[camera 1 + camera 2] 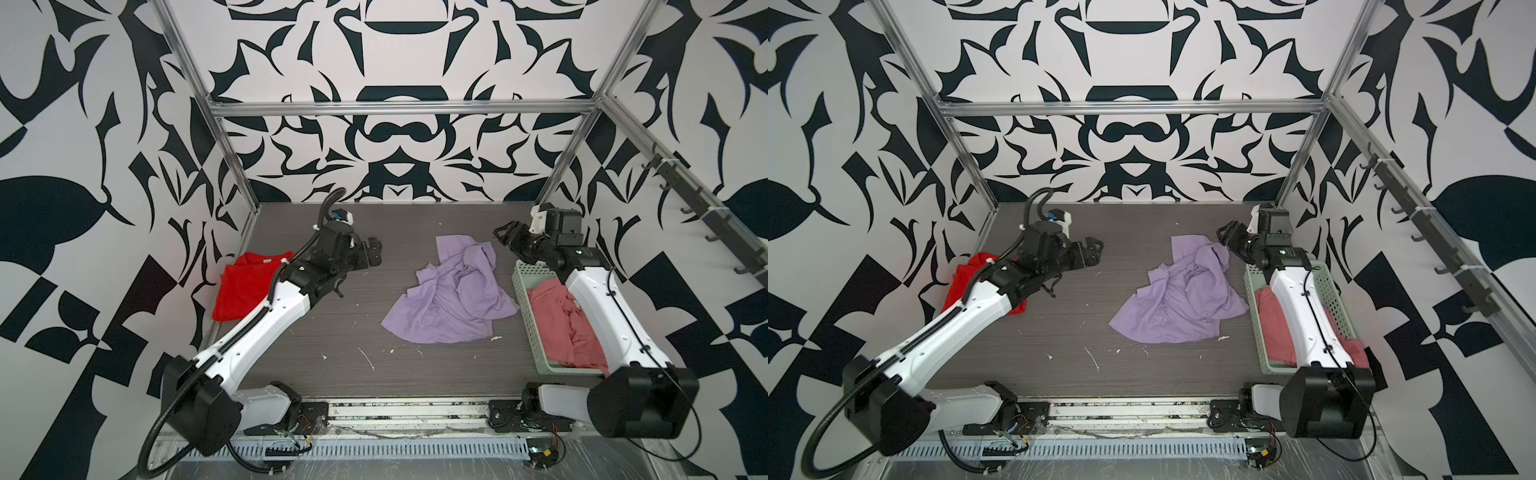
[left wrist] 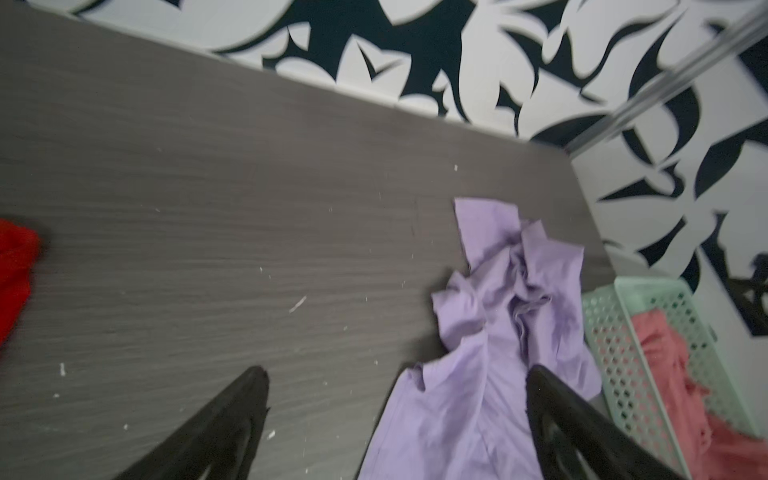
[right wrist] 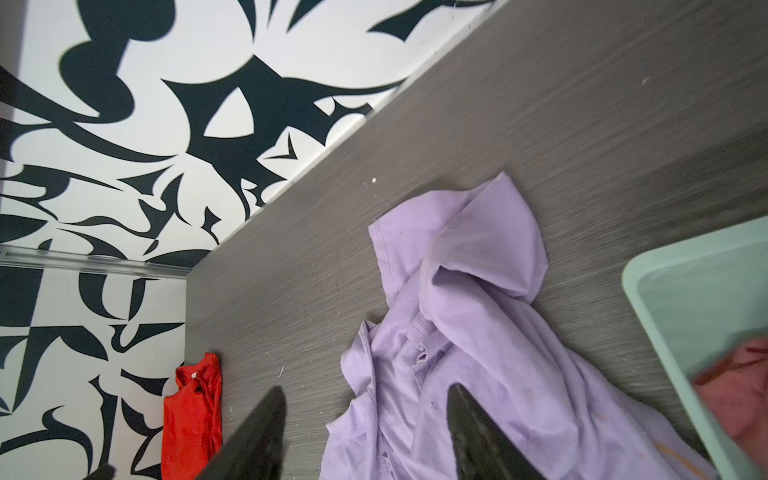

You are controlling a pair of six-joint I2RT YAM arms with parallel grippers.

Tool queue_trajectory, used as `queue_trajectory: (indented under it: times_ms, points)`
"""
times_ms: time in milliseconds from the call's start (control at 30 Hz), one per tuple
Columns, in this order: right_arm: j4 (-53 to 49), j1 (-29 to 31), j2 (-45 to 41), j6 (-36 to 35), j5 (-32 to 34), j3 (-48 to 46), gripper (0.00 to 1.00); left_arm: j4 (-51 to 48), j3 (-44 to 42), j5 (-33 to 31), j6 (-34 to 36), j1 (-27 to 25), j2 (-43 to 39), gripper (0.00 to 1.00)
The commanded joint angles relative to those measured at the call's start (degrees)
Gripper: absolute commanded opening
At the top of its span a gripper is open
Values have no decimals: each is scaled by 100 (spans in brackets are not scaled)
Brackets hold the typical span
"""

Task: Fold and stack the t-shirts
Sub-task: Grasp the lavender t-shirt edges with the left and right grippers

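A crumpled lilac t-shirt (image 1: pixel 453 295) (image 1: pixel 1183 291) (image 2: pixel 498 311) (image 3: pixel 478 332) lies on the dark table, right of centre. At the left edge a red t-shirt (image 1: pixel 241 291) (image 1: pixel 963 286) (image 3: pixel 191 415) lies folded, partly under my left arm. A salmon pink t-shirt (image 1: pixel 561 324) (image 1: pixel 1273 328) (image 2: pixel 673 374) sits bunched in the pale green basket (image 1: pixel 523 291) (image 1: pixel 1254 299). My left gripper (image 1: pixel 376 251) (image 1: pixel 1094 251) (image 2: pixel 397 370) hangs open and empty above the table, left of the lilac shirt. My right gripper (image 1: pixel 503 237) (image 1: pixel 1225 235) (image 3: pixel 368 388) is open and empty above the lilac shirt's far right corner.
The basket stands along the table's right edge, under my right arm. Aluminium frame posts (image 1: pixel 232 166) and patterned walls close in the back and both sides. A rail of dark hooks (image 1: pixel 698 208) runs along the right wall. A slotted cable tray (image 1: pixel 374 451) lines the front.
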Motion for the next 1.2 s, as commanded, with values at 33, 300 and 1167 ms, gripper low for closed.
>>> queue_trajectory:
  times_ms: [33, 300, 1167]
  points:
    - [-703, 4, -339, -239, 428, -350, 71, -1094, 124, -124, 290, -581, 516, 99]
    - [-606, 214, -1364, 515, 352, -2189, 73, -1061, -399, 19, 84, -1226, 1360, 99]
    - [1424, 1477, -1811, 2239, 1270, -5103, 55, -127, -1133, 556, -309, -1430, 2348, 55]
